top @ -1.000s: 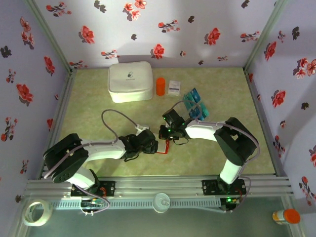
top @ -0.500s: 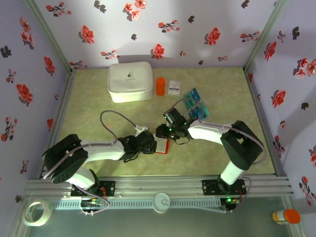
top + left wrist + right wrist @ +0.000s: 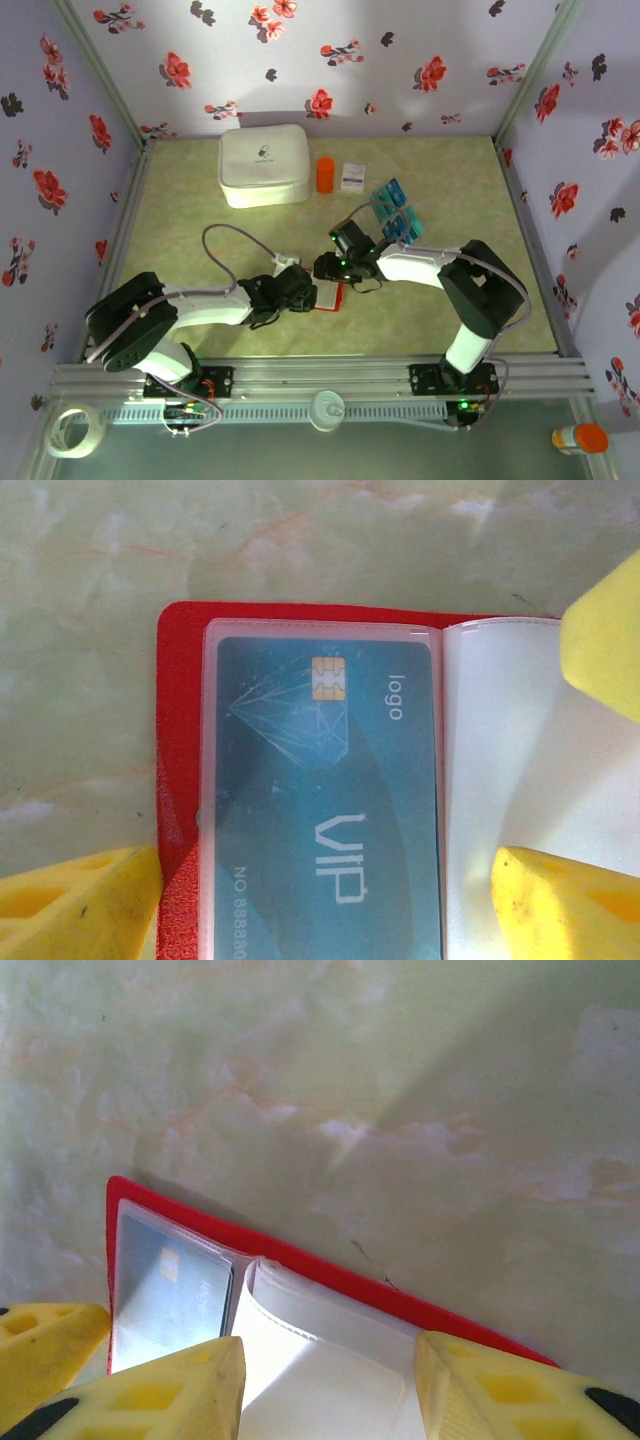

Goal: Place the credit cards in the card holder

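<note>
The red card holder [image 3: 331, 296] lies open on the table between both grippers. In the left wrist view a teal credit card [image 3: 320, 780] marked VIP sits inside the clear pocket of its left page [image 3: 180, 730]. My left gripper [image 3: 320, 910] is open, one yellow finger on each side of that page. My right gripper [image 3: 330, 1390] is open above the pale pocket leaves [image 3: 330, 1360] of the holder [image 3: 300, 1257], with the pocketed card [image 3: 170, 1290] to its left. In the top view the left gripper [image 3: 305, 292] and right gripper [image 3: 325, 270] nearly meet. Loose credit cards [image 3: 393, 212] lie fanned behind the right arm.
A large white zip case [image 3: 262, 165], an orange cylinder [image 3: 325, 173] and a small white packet [image 3: 352, 176] stand along the back. The right gripper's yellow finger [image 3: 605, 640] enters the left wrist view at the upper right. Flowered walls close in the table.
The right gripper has opened over the holder. The left gripper has barely moved.
</note>
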Motion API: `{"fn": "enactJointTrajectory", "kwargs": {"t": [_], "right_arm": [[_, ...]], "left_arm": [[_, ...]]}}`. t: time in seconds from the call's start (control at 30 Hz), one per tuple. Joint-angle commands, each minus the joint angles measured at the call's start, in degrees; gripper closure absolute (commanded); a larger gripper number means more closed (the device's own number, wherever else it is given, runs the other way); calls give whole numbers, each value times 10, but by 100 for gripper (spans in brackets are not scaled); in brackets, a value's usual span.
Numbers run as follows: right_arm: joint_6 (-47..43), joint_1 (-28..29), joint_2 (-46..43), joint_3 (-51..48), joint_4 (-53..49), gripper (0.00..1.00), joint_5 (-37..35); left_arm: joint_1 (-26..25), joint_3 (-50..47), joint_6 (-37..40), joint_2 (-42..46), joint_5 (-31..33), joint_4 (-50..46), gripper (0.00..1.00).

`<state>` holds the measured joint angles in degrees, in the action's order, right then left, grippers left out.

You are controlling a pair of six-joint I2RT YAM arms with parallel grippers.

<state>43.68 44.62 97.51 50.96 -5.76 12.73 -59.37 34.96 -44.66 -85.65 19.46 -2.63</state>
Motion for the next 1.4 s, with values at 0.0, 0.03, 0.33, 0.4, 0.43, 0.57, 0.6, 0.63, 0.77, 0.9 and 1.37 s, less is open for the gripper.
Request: {"fn": "enactJointTrajectory", "kwargs": {"t": [0.0,0.03,0.33,0.4,0.43,0.57,0.6,0.63,0.77,0.9,1.37], "right_arm": [[10,1,15,4,5,53,11],[10,1,14,4,5,54,12],[21,1,-17,5,14,58,35],[23,2,-26,7,15,57,43],[24,1,-29,9,13,55,46],[22,9,-36,25,-1,50,50],[21,12,-36,30,-5,49,49],[20,15,-35,34,-9,48,48],[24,29,-26,52,-16,47,42],[34,39,-13,62,-9,45,38],[75,72,72,104,42,44,27]], "left_arm": [[-6,-12,-10,2,-7,-12,14],[-6,-13,-10,3,-7,-12,14],[-6,-8,-8,28,0,-26,12],[-6,-3,-4,49,5,-36,10],[-5,0,-2,62,10,-43,10],[-1,10,8,123,31,-69,6],[3,11,9,135,35,-76,6],[6,11,11,152,39,-82,5],[25,4,16,211,51,-111,3],[46,-12,15,267,60,-137,2],[91,-57,-1,371,64,-183,2]]}}
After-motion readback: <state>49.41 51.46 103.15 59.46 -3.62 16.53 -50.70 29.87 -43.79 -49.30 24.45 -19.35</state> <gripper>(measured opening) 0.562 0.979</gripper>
